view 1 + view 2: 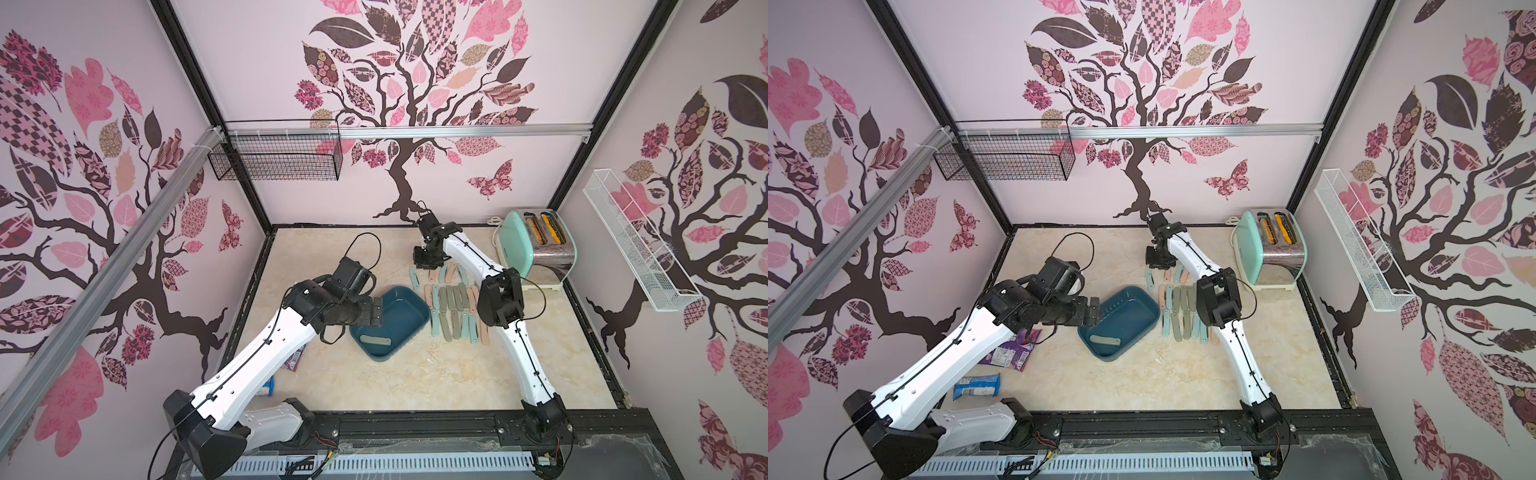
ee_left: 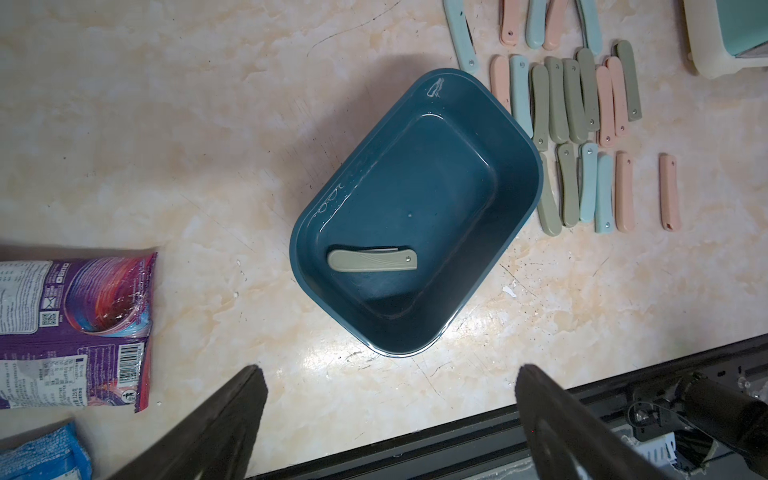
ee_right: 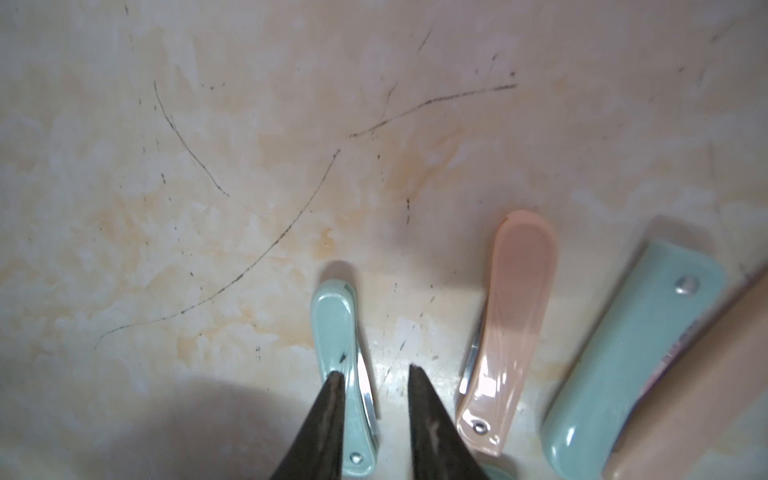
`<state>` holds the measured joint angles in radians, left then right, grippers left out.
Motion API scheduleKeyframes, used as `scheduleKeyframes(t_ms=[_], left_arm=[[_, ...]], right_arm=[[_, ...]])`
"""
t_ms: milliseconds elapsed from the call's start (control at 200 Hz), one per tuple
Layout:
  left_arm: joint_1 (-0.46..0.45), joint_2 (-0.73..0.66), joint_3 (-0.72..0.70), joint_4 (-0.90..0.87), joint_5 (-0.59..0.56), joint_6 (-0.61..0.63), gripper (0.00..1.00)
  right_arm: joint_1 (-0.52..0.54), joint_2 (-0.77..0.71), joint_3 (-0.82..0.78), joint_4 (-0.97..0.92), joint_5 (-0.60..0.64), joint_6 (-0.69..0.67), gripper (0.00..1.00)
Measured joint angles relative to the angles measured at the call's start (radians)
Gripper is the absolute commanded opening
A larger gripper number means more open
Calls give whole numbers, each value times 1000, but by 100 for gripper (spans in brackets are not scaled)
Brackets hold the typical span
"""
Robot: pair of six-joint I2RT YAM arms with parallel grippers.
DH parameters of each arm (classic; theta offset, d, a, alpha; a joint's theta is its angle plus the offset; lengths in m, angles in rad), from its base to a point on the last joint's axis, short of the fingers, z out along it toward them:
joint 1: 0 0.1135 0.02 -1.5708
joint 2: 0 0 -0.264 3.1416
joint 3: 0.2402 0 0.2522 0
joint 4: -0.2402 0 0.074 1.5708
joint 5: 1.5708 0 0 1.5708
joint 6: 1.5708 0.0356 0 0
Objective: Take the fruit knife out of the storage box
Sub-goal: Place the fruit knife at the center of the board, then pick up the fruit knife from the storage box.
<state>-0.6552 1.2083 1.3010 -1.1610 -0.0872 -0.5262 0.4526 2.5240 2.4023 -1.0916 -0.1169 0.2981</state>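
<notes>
Fruit knife [image 2: 372,260], one, in storage box [image 2: 436,187]

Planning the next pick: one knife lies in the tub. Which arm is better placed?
Probably left. The left gripper is open by the storage box, the fruit knife in its wrist view. The right gripper is away among the laid-out knives.

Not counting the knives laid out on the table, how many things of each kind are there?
Storage box: 1
Fruit knife in it: 1
Toaster: 1
Wire baskets: 2
Snack packets: 2
Total: 7
</notes>
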Motion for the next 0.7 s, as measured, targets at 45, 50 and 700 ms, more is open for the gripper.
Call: scheduleKeyframes(t_ms=[45, 50, 700], left_arm=[[0, -19, -6, -3, -7, -3, 98], [0, -21, -7, -3, -8, -3, 98], [0, -438, -178, -206, -74, -149, 98]], right_arm=[[3, -37, -43, 2, -9, -4, 29], [4, -40, -47, 2, -10, -4, 29], [514, -380, -533, 64, 28, -231, 58]])
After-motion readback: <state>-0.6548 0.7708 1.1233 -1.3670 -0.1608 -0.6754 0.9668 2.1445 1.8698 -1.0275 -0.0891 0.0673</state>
